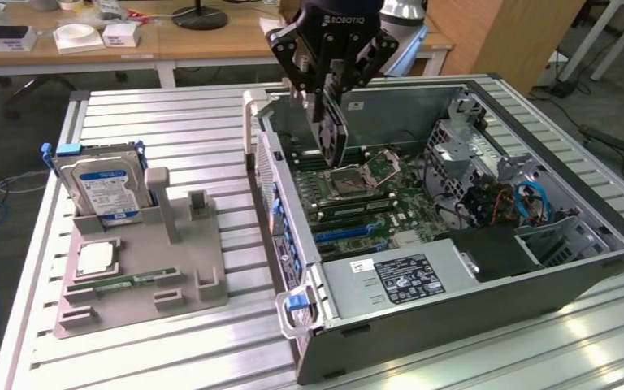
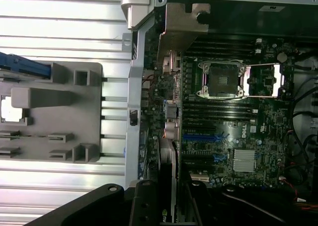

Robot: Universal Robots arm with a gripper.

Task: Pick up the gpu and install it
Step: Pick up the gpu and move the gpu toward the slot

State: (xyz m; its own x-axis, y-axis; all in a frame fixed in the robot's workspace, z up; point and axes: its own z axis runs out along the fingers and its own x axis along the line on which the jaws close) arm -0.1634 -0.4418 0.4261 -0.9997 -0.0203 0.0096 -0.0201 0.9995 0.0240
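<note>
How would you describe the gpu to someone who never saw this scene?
Find the open computer case on the slatted table. Above its motherboard the black hand grips the gpu: a thin dark card held on edge, unlike the blue-labelled hard drive in the grey tray.

The gpu [image 1: 331, 130] is dark, near black. Below it the motherboard [image 1: 393, 199] is green, with bright blue slots [image 1: 347, 231]. The hard drive [image 1: 97, 188] is silver with a blue label, and its holder [image 1: 198, 260] is plain grey. The table [image 1: 171, 130] is pale silver, ribbed in stripes.
</note>
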